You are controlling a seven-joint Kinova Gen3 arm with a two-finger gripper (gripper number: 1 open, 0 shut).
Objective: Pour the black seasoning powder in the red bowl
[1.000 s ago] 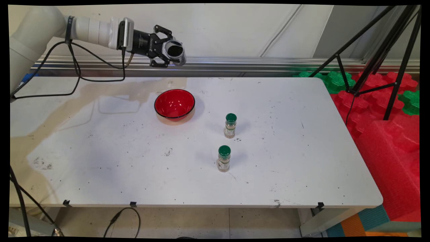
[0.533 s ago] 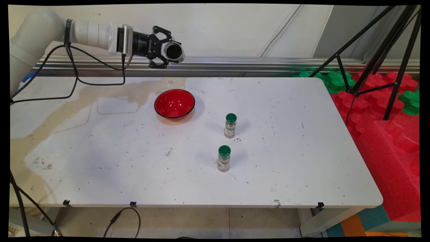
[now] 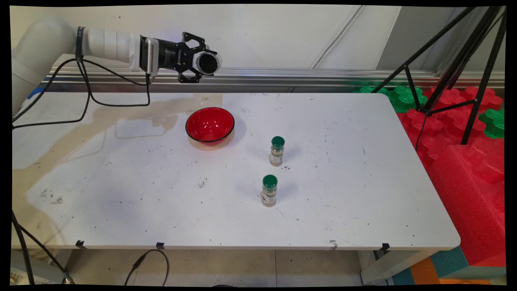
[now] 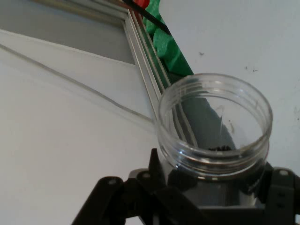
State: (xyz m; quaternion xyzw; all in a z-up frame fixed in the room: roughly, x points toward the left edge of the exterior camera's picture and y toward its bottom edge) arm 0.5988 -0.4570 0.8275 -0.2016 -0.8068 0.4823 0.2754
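Clear jar (image 4: 214, 123), lidless, threaded neck, a few dark grains left at the bottom: clamped between the black fingers of the gripper (image 3: 202, 64), which is closed on its body. It is carried on its side, mouth pointing toward the main camera, high above the far edge of the white table (image 3: 363, 194).

Red bowl (image 3: 210, 124): on the table below the hand and slightly toward the near side, not directly under the jar's mouth as far as the main view shows. Upright; contents cannot be made out.

Spice jar, farther one (image 3: 277, 151), green cap, upright: beyond the bowl from the hand, well apart from it, on the near-right.

Spice jar, nearest the camera (image 3: 269, 190), green cap, upright: farthest from the hand, just in front of the first.

Black specks: scattered over the table, thicker around the two capped jars.

Risk, judged: the jar lies horizontal with no lid, so the remaining grains could slide out and land on the table or the rail behind it rather than in the bowl, should the wrist tip further. The smooth, round wall could also let it twist or slip in the grip.
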